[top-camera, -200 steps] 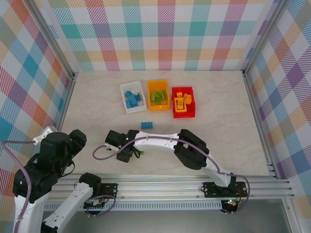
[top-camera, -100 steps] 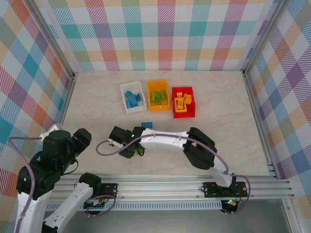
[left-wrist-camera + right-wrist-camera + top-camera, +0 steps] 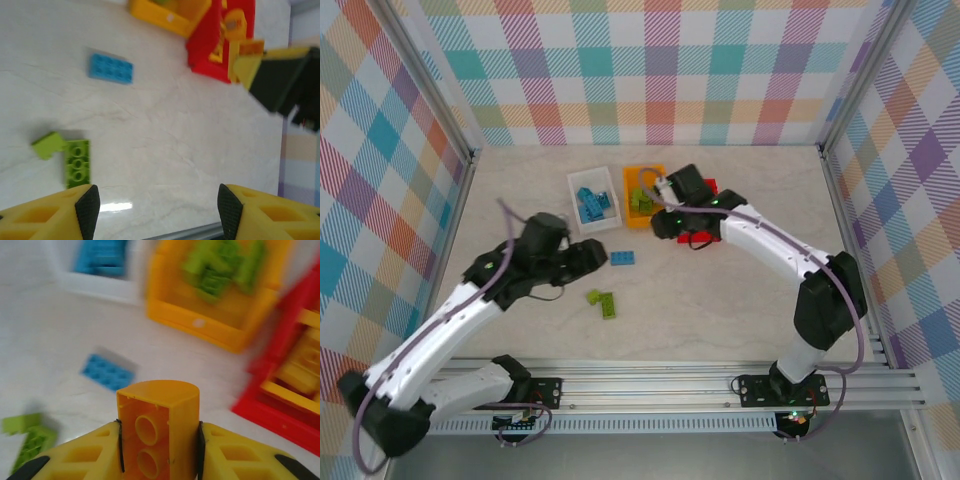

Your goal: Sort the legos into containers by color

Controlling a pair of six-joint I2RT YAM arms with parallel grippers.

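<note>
On the tabletop [image 3: 740,300] lie a blue brick [image 3: 623,258] and green bricks [image 3: 607,304].

Seen from my remote desk: in the top view my right arm [image 3: 760,240] hides most of the red bin [image 3: 695,238]. On the right wrist camera, blur smears the white bin [image 3: 100,287], cropped at 11 o'clock, and the orange bin [image 3: 215,330]; the yellow lego [image 3: 159,405] in my right gripper [image 3: 159,442] is cropped at 6 o'clock, as are the fingers of my right gripper.
</note>
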